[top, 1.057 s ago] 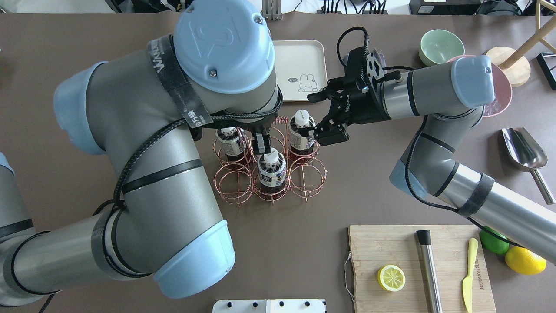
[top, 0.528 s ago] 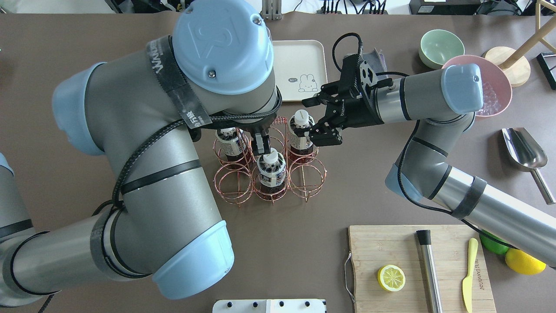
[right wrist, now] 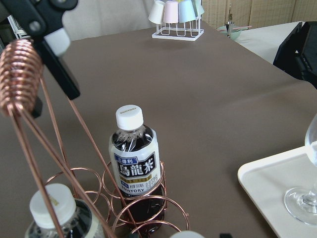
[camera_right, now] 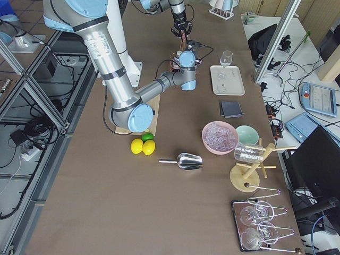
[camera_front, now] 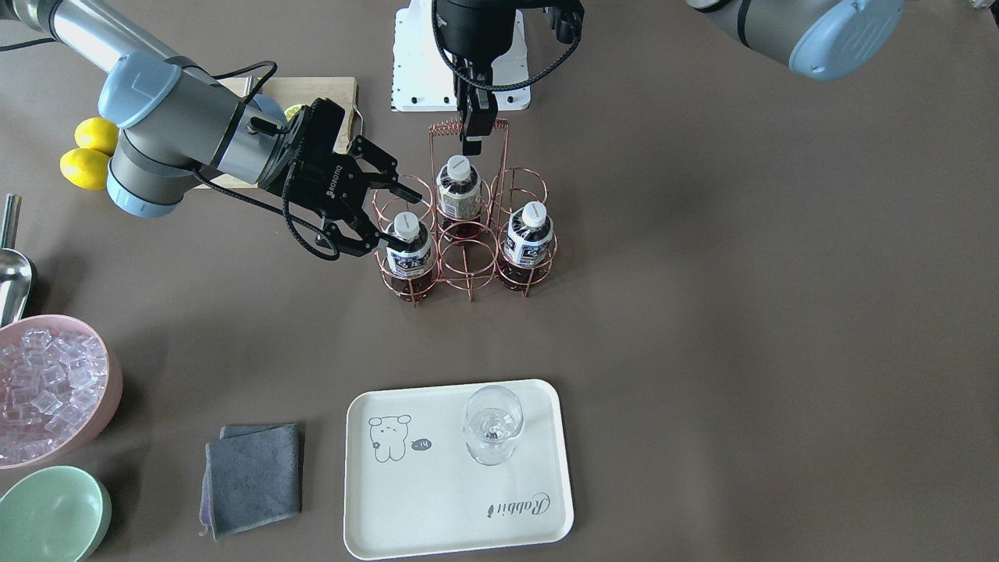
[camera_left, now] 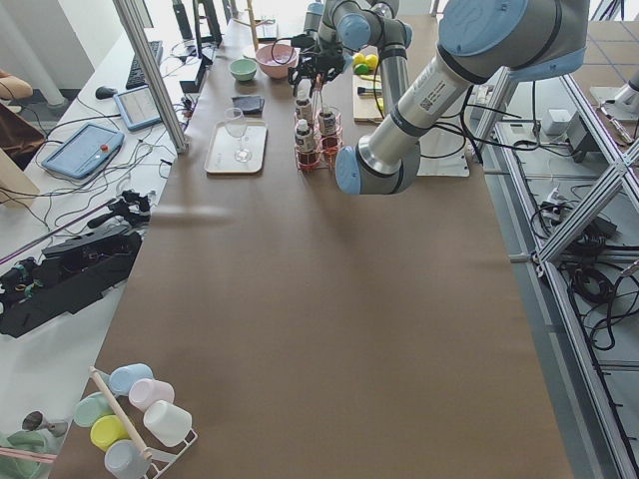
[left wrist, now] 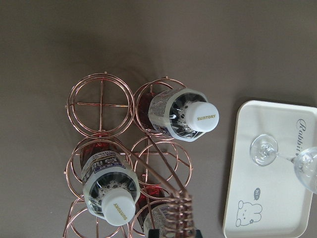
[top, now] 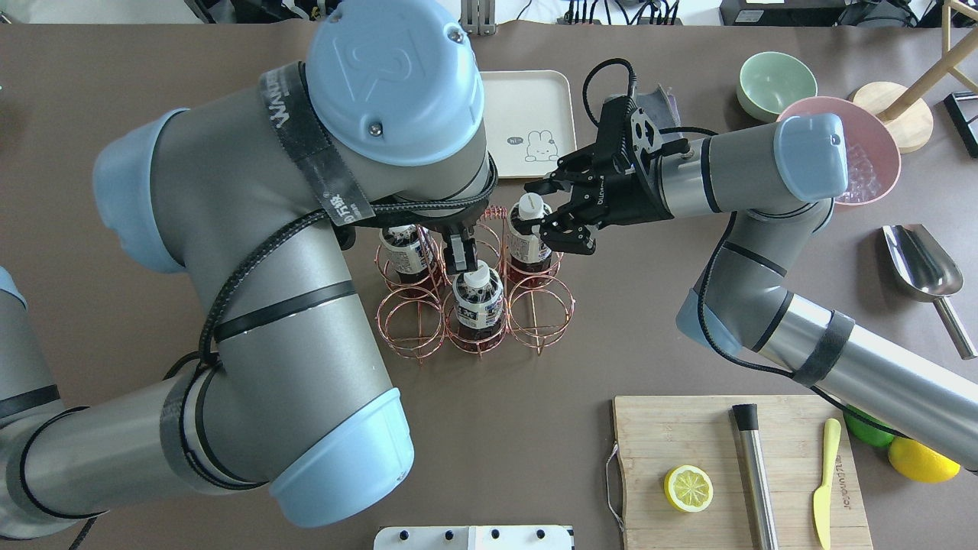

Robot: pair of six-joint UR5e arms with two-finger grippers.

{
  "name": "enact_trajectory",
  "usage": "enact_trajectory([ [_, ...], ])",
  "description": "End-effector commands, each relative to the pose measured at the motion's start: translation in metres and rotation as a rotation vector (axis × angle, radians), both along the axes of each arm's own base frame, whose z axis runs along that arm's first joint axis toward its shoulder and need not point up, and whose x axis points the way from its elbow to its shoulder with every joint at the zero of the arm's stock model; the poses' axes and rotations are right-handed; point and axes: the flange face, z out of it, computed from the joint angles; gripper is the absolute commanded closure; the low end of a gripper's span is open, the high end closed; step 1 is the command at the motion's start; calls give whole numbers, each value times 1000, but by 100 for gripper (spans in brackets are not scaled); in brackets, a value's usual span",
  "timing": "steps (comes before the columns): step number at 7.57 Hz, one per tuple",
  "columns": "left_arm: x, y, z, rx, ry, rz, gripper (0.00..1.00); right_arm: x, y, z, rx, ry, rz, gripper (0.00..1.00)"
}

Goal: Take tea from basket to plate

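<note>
Your R gripper (top: 539, 208) has slid in closer, jaws open either side of the tea bottle (top: 524, 243), which sits in its basket (top: 412, 336) cell. L gripper (camera_front: 474, 133) clamps the handle (camera_front: 445, 125). Squeeze next.

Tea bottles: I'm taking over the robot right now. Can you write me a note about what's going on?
Left pincer: shut on the basket handle.
Right pincer: open, fingers either side of the tea cap, not gripping.
The tea and two other bottles sit in the basket. The plate holds only a glass.
Done: the reach. Left: close, lift the tea out, set it on the plate.
</note>
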Motion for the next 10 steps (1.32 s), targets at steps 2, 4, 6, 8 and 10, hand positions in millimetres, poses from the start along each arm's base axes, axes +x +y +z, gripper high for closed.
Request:
enact_trajectory([
  [2, 1, 0, 0, -3, -2, 0, 100, 3, 0, -2, -6, -4, 0, 100],
  [4, 1, 0, 2, -3, -5, 1, 100, 13, -4, -9, 3, -14, 13, 100],
  [6, 2, -1, 2, -4, -4, 0, 100, 35, -7, -24, 13, -33, 32, 100],
  [8, 2, -1, 2, -4, -6, 1, 100, 68, -7, -56, -45, -56, 59, 100],
  [10, 2, -1, 2, -5, -5, 0, 100, 109, -23, -93, -56, -64, 83, 100],
])
